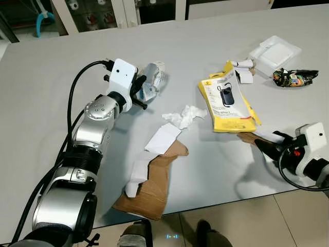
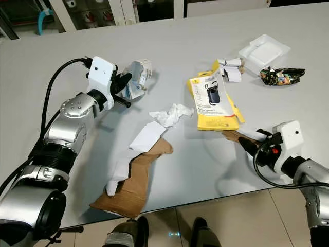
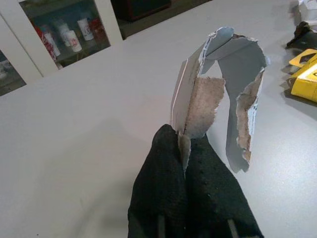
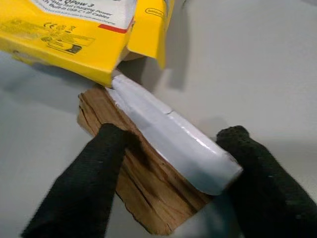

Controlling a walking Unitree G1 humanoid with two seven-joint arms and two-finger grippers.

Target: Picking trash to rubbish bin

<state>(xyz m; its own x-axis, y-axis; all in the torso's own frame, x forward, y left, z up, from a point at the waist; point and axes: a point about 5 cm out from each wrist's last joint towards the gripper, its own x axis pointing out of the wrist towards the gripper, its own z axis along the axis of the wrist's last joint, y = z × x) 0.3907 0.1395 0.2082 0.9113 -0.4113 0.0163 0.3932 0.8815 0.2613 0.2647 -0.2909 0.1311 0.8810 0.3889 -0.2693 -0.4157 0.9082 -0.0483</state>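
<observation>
Trash lies scattered on the grey table (image 1: 61, 62). We see the left gripper (image 3: 187, 148) raised over the far left part of it, its two black fingers pressed together on a torn cardboard piece (image 3: 218, 84), which stands up from the fingertips. The right gripper (image 4: 173, 148) is at the near right edge, with its fingers apart on both sides of a brown cardboard piece (image 4: 143, 188) that carries a white strip on top. This piece touches the corner of the yellow package (image 1: 229, 105). In the middle we find a crumpled tissue (image 1: 185, 116), and just below it a brown paper bag (image 1: 154, 185) with white paper (image 1: 162, 138) on it. At the far right there are a white tray (image 1: 275, 54) and a dark snack wrapper (image 1: 294, 77) beside it.
</observation>
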